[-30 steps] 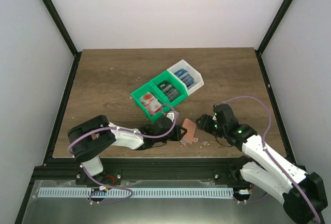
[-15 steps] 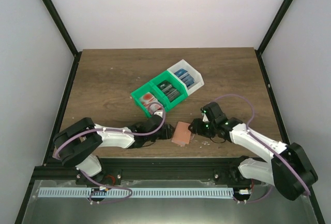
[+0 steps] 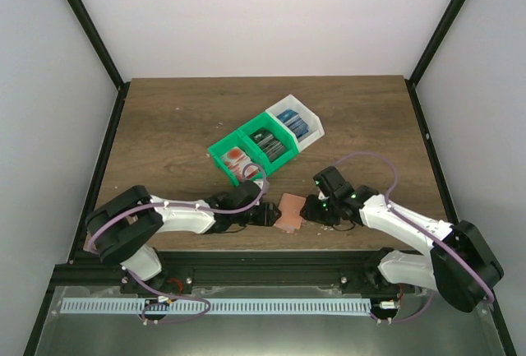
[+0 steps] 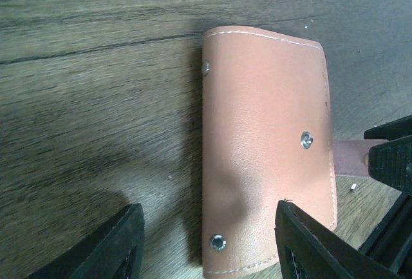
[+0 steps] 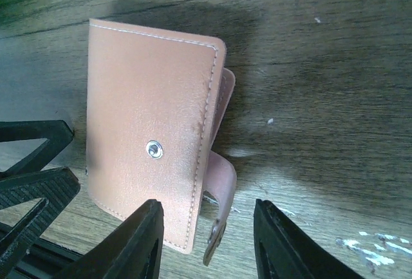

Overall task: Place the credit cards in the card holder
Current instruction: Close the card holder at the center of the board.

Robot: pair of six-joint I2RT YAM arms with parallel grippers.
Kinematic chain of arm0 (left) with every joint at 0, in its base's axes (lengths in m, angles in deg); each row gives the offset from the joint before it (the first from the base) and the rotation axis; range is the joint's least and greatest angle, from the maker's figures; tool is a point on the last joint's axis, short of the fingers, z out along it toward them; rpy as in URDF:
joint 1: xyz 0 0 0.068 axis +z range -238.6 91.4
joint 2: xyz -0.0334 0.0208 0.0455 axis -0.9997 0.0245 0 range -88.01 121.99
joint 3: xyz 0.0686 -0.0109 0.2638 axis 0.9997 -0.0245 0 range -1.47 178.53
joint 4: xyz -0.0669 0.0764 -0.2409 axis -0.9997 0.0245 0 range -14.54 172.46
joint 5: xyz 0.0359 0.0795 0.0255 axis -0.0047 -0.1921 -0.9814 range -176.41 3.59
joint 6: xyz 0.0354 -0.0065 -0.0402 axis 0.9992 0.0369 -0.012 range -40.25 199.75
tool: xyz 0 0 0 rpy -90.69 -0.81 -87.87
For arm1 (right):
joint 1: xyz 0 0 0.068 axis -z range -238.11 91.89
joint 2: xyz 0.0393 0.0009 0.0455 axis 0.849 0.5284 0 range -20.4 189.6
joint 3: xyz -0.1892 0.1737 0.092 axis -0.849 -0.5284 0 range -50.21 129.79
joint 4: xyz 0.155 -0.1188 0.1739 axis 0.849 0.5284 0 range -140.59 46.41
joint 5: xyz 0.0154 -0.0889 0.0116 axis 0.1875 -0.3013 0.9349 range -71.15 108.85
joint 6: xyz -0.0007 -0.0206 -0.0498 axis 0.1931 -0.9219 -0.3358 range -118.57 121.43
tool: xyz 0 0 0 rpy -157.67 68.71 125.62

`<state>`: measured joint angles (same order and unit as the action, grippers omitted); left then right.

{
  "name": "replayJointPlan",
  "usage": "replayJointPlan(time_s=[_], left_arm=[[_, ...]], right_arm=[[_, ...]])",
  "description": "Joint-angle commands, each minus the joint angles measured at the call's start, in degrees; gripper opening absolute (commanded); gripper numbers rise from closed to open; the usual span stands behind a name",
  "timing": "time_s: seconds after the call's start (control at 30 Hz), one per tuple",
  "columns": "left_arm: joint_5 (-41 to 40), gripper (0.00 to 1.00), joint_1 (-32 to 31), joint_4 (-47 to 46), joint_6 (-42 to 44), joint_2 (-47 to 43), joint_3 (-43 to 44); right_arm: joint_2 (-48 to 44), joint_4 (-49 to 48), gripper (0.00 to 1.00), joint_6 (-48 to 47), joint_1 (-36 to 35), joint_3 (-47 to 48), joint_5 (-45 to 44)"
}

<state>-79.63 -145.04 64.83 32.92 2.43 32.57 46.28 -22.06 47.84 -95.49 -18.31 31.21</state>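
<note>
Salmon-orange leather-like folding card holder point(image 3: 289, 210) lies flat and folded shut close to the near edge of the dark wooden table point(image 3: 164, 117). It is hemmed between the left gripper point(image 3: 267, 215) and the right gripper point(image 3: 310, 209) — each just beside one of its sides. Both pairs of fingers stand apart, clamped on nothing. Its snap tab point(image 5: 225, 189) curls loose on the right gripper's side. Farther back, near but not touching, a green plastic bin point(image 3: 220, 156) and a white plastic bin point(image 3: 306, 110) sit in a slanted row. They hold the credit cards point(image 3: 238, 159) — red-and-white, dark, blue. The wider stretches of tabletop lie to the left and right of the bins, with pale walls around it.
</note>
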Motion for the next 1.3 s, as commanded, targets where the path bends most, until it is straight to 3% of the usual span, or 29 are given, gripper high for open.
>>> replayJointPlan(time_s=[0.0, 0.07, 0.2, 0.27, 0.73, 1.07, 1.27], left_arm=[[2.0, 0.58, 0.3, 0.8, 1.9, 1.6, 1.8], [2.1, 0.58, 0.4, 0.8, 2.2, 1.7, 1.7], [2.5, 0.58, 0.8, 1.2, 2.6, 1.7, 1.5], [2.8, 0.58, 1.0, 1.3, 3.0, 1.5, 1.3], [1.9, 0.58, 3.4, 3.5, 4.0, 1.8, 0.7], [3.1, 0.56, 3.8, 1.2, 1.9, 2.9, -0.2], [2.6, 0.46, 3.9, 1.3, 1.0, 3.6, -1.1]], right_arm=[[-0.4, 2.0, 0.4, 1.2, -0.7, 0.1, 0.0], [-0.1, 1.6, 0.33, 1.2, -0.7, -0.4, 0.4], [0.1, 0.2, 0.07, 1.2, -0.7, -0.2, 1.0], [-0.3, -1.0, 0.01, 0.3, -0.7, 0.8, -0.4], [2.4, -4.7, 0.01, -19.0, -0.7, 6.4, 7.2], [10.2, -6.1, 0.0, -21.2, -1.7, 7.6, 10.7], [13.6, -8.9, 0.01, -18.4, -1.7, 8.2, 9.0]])
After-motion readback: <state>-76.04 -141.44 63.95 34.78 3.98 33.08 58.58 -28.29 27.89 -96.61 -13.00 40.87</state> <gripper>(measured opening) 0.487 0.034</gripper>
